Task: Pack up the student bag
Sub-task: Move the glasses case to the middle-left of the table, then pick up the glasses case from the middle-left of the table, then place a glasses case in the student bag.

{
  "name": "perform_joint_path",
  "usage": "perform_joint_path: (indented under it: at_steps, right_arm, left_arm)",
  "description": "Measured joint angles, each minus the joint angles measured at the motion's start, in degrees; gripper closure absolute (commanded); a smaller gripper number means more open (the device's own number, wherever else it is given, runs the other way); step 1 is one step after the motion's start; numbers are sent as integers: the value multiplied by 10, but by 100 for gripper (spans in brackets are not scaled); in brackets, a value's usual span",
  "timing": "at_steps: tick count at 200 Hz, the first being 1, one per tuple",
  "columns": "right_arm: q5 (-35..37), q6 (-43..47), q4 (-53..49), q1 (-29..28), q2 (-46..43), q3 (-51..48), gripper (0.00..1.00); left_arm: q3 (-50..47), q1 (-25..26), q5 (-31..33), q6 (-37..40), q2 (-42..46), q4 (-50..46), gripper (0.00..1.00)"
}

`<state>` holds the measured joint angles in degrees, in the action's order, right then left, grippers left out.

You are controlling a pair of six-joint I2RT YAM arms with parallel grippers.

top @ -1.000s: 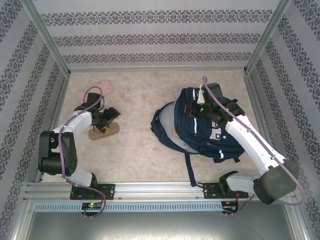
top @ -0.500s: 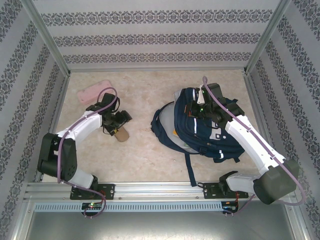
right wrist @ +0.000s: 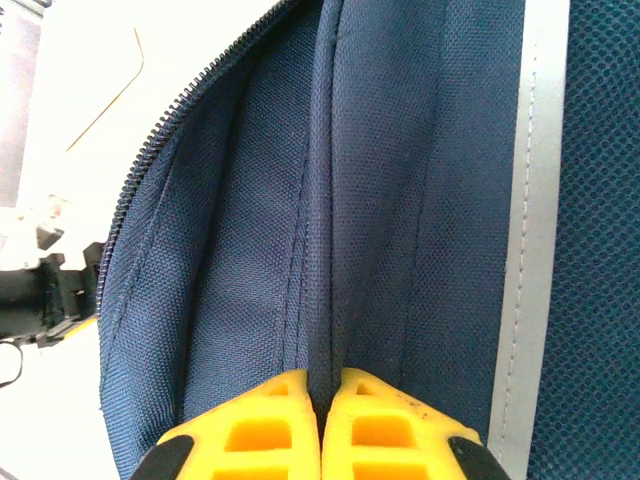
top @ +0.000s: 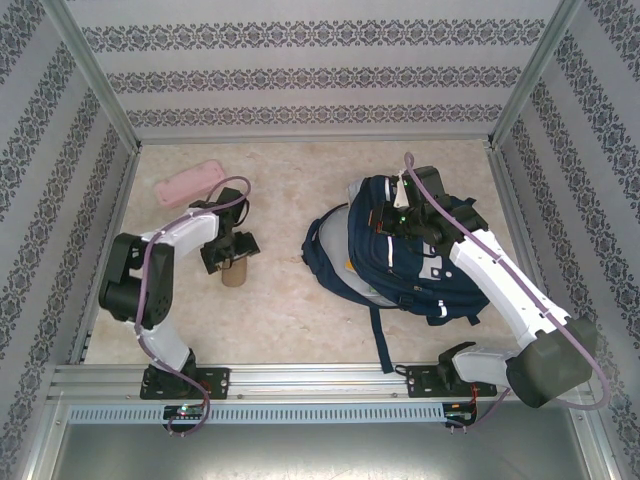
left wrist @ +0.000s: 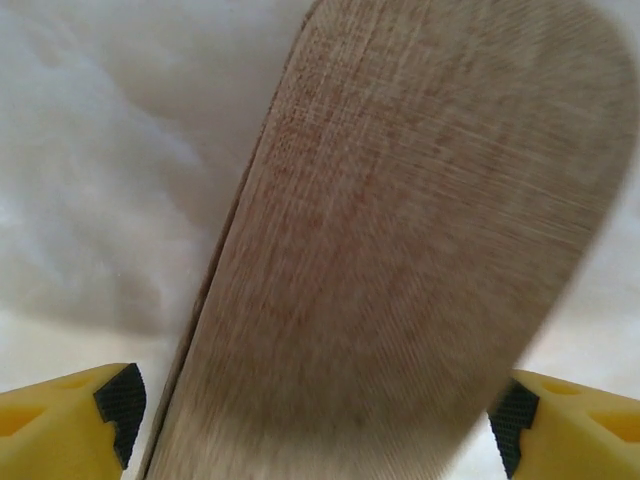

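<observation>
Tan and blurred, an oblong piece (left wrist: 400, 230) runs off the bottom of the left wrist view, and what it is I cannot tell. Wide goes the left hand (left wrist: 318, 415), pads (left wrist: 120, 405) outside both its edges, wrist pointing down. Right of centre on the surface (top: 290, 310) lies the student bag (top: 365, 260), partly under the right arm. The right hand (right wrist: 322, 385) pinches a navy seam fold tight.

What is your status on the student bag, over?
Left pincer open around tan flat item. Right pincer shut on student bag fabric, zipper open. Pink item lies apart, far left.
</observation>
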<state>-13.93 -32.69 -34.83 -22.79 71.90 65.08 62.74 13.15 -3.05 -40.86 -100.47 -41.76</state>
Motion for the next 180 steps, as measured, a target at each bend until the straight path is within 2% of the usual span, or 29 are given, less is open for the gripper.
perform_joint_path:
  at_steps: [16, 24, 47, 60, 69, 109, 148, 180]
  right_arm:
    - [0, 0, 0, 0, 0, 0, 100]
    - [0, 0, 0, 0, 0, 0, 100]
    - [0, 0, 4, 0, 0, -4, 100]
    - [0, 0, 5, 0, 0, -5, 100]
    - [0, 0, 5, 0, 0, -5, 100]
    - [-9, 0, 3, 12, -2, -4, 100]
    - [-21, 0, -8, 39, -17, 14, 100]
    - [-21, 0, -14, 44, -29, 17, 100]
  left_arm:
    - [1, 0, -2, 22, -22, 0, 15]
    - [4, 0, -5, 30, -23, 1, 20]
    - [5, -1, -7, 50, -24, 0, 41]
    - [5, 0, -4, 54, -22, -1, 60]
    - [5, 2, -3, 59, -19, -2, 65]
    - [16, 44, -36, 61, 15, -3, 67]
    - [96, 126, -95, 47, 75, 33, 70]
    - [162, 193, -158, 18, 53, 97, 70]
